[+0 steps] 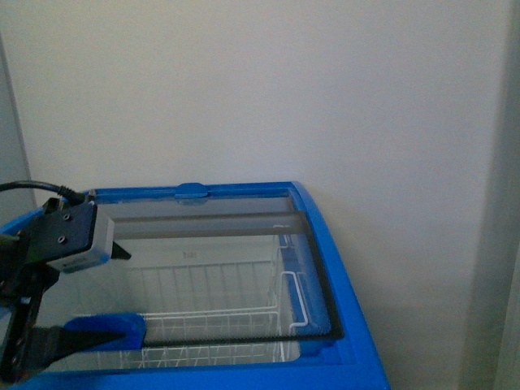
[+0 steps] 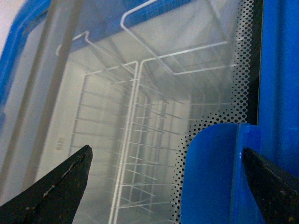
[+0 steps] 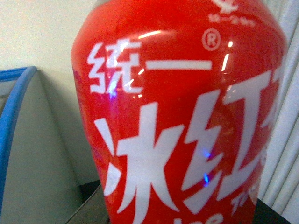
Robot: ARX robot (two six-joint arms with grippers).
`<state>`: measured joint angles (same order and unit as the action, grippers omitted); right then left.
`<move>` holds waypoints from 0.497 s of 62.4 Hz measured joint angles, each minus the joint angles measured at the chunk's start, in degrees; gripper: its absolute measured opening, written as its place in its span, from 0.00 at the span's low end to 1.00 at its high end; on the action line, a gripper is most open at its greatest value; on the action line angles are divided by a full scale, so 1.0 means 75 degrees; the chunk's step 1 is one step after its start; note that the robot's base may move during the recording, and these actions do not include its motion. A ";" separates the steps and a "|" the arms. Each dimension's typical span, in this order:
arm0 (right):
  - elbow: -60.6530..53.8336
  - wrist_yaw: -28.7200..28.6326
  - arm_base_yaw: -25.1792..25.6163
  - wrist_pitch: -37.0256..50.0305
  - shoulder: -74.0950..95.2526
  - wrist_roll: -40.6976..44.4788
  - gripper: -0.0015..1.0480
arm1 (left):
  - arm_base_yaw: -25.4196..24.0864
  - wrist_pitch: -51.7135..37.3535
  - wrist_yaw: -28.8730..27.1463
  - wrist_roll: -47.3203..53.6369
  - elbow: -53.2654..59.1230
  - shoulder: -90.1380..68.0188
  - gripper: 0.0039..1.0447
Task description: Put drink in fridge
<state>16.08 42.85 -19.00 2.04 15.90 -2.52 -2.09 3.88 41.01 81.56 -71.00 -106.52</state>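
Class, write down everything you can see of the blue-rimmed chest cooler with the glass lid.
The blue-rimmed chest cooler stands before a pale wall. Its curved clear glass lid, edged with black dots, carries a blue plastic handle at its near edge. White wire baskets inside look empty. The open left end effector straddles the handle with black fingers.

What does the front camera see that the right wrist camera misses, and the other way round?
Front view only: the left gripper, open at the blue handle, and the glass lid over white wire baskets. Right wrist view only: the drink, its red label with white lettering filling the picture. Both: the blue rim of the fridge and the pale wall.
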 joint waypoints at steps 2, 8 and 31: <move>0.0000 0.0003 0.0000 0.0000 0.0000 0.0000 0.35 | 0.0006 -0.0076 -0.0041 -0.0012 -0.0102 -0.0073 0.92; 0.0000 0.0003 0.0000 0.0000 0.0000 0.0000 0.35 | 0.0032 -0.0303 -0.0259 -0.0058 -0.0498 -0.0326 0.92; 0.0000 0.0000 0.0000 0.0000 0.0000 0.0000 0.35 | 0.0344 -0.2748 -0.1722 -0.1262 -0.1722 -0.1448 0.92</move>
<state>16.08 42.85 -19.00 2.04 15.90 -2.52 0.49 -16.73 28.10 72.10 -83.92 -117.38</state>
